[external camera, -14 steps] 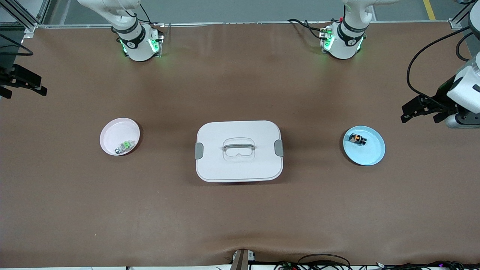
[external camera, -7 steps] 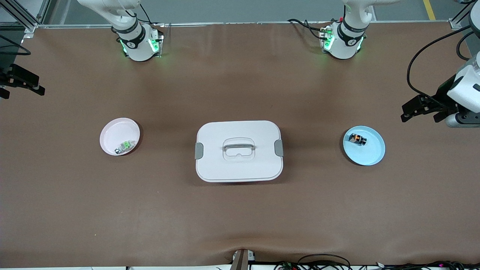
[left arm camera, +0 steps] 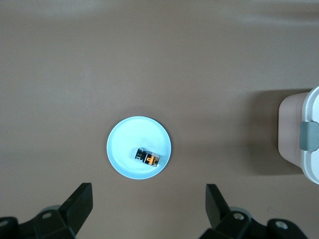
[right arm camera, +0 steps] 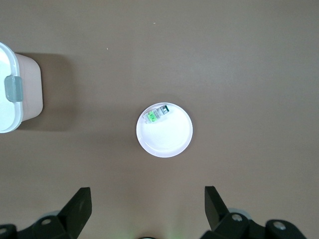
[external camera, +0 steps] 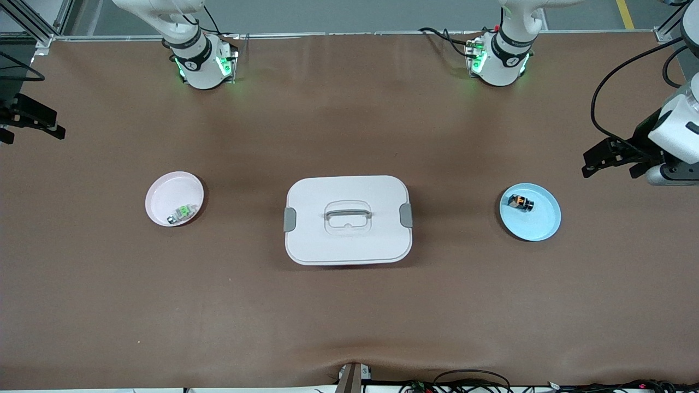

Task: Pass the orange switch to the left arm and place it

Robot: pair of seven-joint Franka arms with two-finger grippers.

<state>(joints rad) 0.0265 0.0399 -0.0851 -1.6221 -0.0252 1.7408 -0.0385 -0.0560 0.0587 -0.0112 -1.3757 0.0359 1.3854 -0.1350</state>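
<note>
The orange switch lies on a blue plate toward the left arm's end of the table. In the left wrist view the switch and plate show ahead of my fingers. My left gripper hangs high over bare table beside the blue plate, open and empty. The white lidded box stands mid-table between the plates. My right gripper hangs high over the right arm's end of the table, open and empty.
A pink plate with a small green-and-silver component lies toward the right arm's end; it also shows in the right wrist view. A box corner shows in each wrist view. Cables run along the table's near edge.
Both grippers have shifted very slightly at the table's ends. The switch, plates and box have not moved.
</note>
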